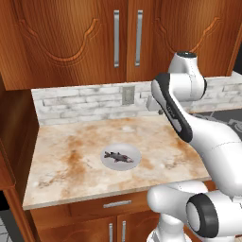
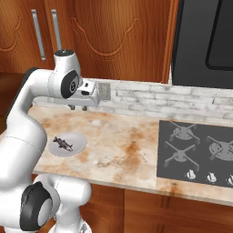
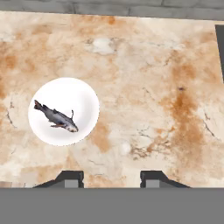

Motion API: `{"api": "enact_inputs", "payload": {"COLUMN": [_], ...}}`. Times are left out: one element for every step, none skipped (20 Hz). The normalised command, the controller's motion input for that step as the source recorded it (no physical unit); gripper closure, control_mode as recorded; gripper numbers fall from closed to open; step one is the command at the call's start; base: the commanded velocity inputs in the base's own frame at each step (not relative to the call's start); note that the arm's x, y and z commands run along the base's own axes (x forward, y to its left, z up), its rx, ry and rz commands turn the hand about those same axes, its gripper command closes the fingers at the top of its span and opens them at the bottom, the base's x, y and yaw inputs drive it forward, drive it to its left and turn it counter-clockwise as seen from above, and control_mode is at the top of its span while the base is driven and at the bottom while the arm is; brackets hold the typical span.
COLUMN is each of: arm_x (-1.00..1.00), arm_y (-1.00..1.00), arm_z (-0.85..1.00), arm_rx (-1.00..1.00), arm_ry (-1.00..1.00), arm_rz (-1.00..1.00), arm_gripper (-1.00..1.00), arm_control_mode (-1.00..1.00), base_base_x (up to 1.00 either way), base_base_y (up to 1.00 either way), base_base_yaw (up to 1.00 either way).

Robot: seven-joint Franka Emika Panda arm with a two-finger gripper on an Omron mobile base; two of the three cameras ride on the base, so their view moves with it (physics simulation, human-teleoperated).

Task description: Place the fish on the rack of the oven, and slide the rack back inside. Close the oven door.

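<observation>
The fish [image 3: 56,117] lies flat on its side in the middle of a round pale plate [image 3: 83,94], which sits on the marbled bench [image 1: 71,165] toward its left end, well apart from the black hob [image 2: 200,152] at the right. The claw [image 3: 111,178] hangs high over the bench with nothing in it, its two dark tips held well apart, and the fish lies off to its left and a little farther out, so the hand is not yet above it. Judging by its looks, the fish is small, slender and light, with a rounded body that tapers to a thin tail [image 3: 38,105], and its skin is likely smooth and slippery; it should hold its shape as a stiff piece but could squirt out of a pinch that sits on the taper. The best hold seems to be across the thick mid-body, just behind the head, with the tips set square to its long axis, one on the back and one on the belly. That calls for the tips to stay spread and the hand to turn, since the fish lies on a slant. The plate is shallow and smooth, so the tips must come down close to its face without pressing or shoving it, and the fish may skid if nudged from one side only
</observation>
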Motion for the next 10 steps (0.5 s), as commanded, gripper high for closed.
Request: {"api": "enact_inputs", "payload": {"arm_x": [-0.01,-0.06,0.0,0.0,-0.08,-0.54,-0.61,-0.48,-0.5,-0.51], "arm_y": [0.0,0.0,0.0,0.0,0.0,0.0,0.0,0.22,0.35,0.45], "arm_z": [0.0,0.0,0.0,0.0,0.0,-0.16,-0.46,-0.56,-0.61,-0.57], "arm_rx": [0.0,0.0,0.0,0.0,0.0,0.0,0.0,0.0,0.0,0.0], "arm_ry": [0.0,-0.01,0.0,0.0,0.0,0.0,0.0,0.0,0.0,0.0], "arm_rz": [0.0,0.0,0.0,0.0,0.0,-0.01,0.0,0.0,0.04,0.06], "arm_gripper": [-1.0,-1.0,-1.0,-1.0,-1.0,-1.0,-1.0,-1.0,-1.0,-1.0], "arm_control_mode": [-1.0,-1.0,-1.0,-1.0,-1.0,-1.0,-1.0,-1.0,-1.0,-1.0], "base_base_x": [0.0,0.0,0.0,0.0,0.0,0.0,0.0,0.0,0.0,0.0], "base_base_y": [0.0,0.0,0.0,0.0,0.0,0.0,0.0,0.0,0.0,0.0], "base_base_yaw": [0.0,0.0,0.0,0.0,0.0,0.0,0.0,0.0,0.0,0.0]}}
